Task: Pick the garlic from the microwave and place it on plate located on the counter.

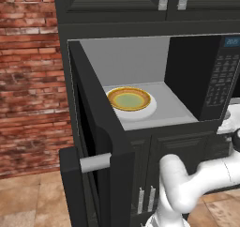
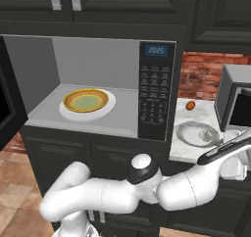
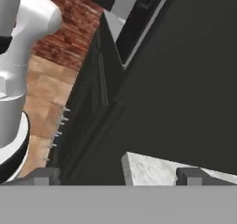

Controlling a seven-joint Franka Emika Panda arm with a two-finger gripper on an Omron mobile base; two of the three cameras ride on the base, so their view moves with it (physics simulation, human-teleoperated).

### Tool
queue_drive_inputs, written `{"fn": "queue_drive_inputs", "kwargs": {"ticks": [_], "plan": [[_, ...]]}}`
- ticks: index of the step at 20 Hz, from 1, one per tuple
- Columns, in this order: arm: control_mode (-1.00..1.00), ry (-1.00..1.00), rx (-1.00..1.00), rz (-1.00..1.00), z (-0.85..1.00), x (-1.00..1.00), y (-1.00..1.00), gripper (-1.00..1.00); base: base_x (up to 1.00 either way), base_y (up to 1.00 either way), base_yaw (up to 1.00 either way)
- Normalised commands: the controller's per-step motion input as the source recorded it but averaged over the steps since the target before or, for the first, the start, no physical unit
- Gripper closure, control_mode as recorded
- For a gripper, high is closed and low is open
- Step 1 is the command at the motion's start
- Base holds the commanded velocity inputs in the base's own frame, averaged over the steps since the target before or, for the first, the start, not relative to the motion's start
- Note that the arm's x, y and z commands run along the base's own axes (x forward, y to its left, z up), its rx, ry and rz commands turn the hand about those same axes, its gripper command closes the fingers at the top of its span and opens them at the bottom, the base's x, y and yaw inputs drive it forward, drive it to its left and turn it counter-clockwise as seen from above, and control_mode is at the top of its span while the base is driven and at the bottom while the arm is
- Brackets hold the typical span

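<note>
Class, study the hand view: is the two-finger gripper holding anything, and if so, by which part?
Nothing is held. The gripper has its two dark fingertips spread apart with no object between them, only the pale stone-look counter edge beyond.

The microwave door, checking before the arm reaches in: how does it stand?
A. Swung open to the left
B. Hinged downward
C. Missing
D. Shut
A: the door stands swung out at the left of the microwave, baring the orange-rimmed dish inside.
</note>
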Motion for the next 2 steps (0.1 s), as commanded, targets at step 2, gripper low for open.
{"fn": "queue_drive_inputs", "kwargs": {"ticks": [2], "plan": [[-1.00, -0.30, -0.09, 0.00, 0.04, -1.00, 0.36, -1.00, 0.00, 0.00, 0.00]]}}
